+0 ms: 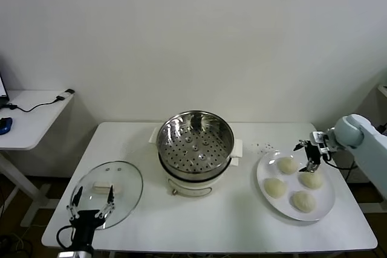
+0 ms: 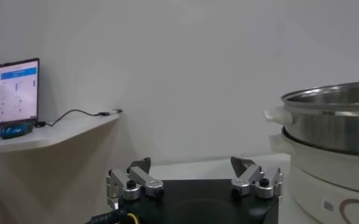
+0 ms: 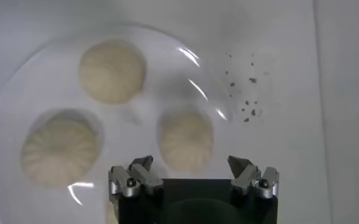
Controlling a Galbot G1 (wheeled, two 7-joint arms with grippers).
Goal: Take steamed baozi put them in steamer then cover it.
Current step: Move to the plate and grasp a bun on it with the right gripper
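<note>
Four cream-white pleated baozi [image 1: 288, 165] lie on a white plate [image 1: 326, 200] at the right of the table. My right gripper [image 1: 311, 156] is open and empty above the plate's far part. In the right wrist view its fingertips [image 3: 191, 164] flank one baozi [image 3: 186, 139], with two more [image 3: 112, 72] [image 3: 60, 151] beyond. The steel steamer [image 1: 195, 143] stands empty on its white pot base at the table's centre. The glass cover [image 1: 107, 193] with its cream handle lies flat at the front left. My left gripper [image 1: 91, 206] is open at the cover's near edge [image 2: 191, 164].
Dark crumbs [image 1: 263, 146] lie on the table between steamer and plate. A white side table [image 1: 30, 119] with a cable and a blue mouse stands at the far left. The steamer's side [image 2: 334, 115] and a laptop [image 2: 11, 91] show in the left wrist view.
</note>
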